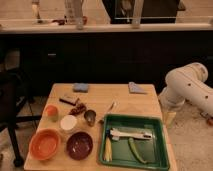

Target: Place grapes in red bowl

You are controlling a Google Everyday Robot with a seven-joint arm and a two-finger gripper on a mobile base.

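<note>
The grapes [77, 109], a small dark reddish bunch, lie on the wooden table [125, 102] left of centre, between a small orange cup [50, 111] and a small metal cup [90, 116]. The red bowl [45, 144] stands at the table's front left corner and holds nothing. My white arm [190, 87] reaches in from the right. The gripper [170, 117] hangs beside the table's right edge, far from the grapes and the bowl.
A dark maroon bowl [80, 145] stands right of the red bowl, with a white cup [68, 122] behind it. A green tray [156, 156] at the front right holds a utensil, corn and a green vegetable. Two blue cloths [81, 87] lie at the back. A black chair [10, 115] stands on the left.
</note>
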